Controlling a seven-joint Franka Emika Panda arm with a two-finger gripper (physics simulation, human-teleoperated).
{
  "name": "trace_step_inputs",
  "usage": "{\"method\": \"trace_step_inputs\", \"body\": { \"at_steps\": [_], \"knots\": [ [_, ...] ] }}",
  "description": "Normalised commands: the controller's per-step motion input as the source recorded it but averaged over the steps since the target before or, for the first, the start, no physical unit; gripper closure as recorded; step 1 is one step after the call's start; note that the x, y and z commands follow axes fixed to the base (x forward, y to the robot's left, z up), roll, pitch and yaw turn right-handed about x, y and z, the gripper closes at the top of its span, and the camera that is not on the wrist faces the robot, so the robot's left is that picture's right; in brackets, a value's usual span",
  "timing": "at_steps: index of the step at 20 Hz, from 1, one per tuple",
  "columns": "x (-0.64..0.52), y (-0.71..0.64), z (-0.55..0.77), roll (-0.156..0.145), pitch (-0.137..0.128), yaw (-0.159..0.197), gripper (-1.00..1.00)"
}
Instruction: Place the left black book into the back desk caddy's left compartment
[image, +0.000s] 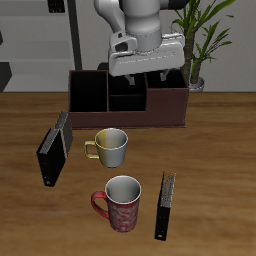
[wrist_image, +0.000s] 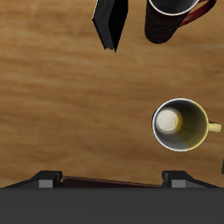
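— Well, where did the left black book (image: 165, 205) sit?
— On the bench's (image: 215, 140) left side, beside the yellow mug. My gripper was open; it hung above the back desk caddy (image: 128, 96).

Two mugs (image: 110, 147) crowd the table's middle.

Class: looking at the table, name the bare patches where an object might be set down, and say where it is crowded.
Bare wood lies between the yellow mug and the desk caddy, and along the front edge below the thicker black book. Crowded: the red mug stands close beside the slim black book.
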Motion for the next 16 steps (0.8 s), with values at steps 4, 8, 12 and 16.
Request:
{"method": "trace_step_inputs", "body": {
  "at_steps": [4,8,12,16],
  "knots": [
    [0.14,0.35,0.11,0.018,-0.011,-0.027,-1.0],
    [0.26,0.65,0.19,0.03,-0.012,-0.007,-1.0],
    [0.28,0.58,0.35,-0.025,-0.081,-0.011,-1.0],
    [0.27,0.44,0.27,-0.021,-0.017,-0.039,-1.0]
  ]
}}
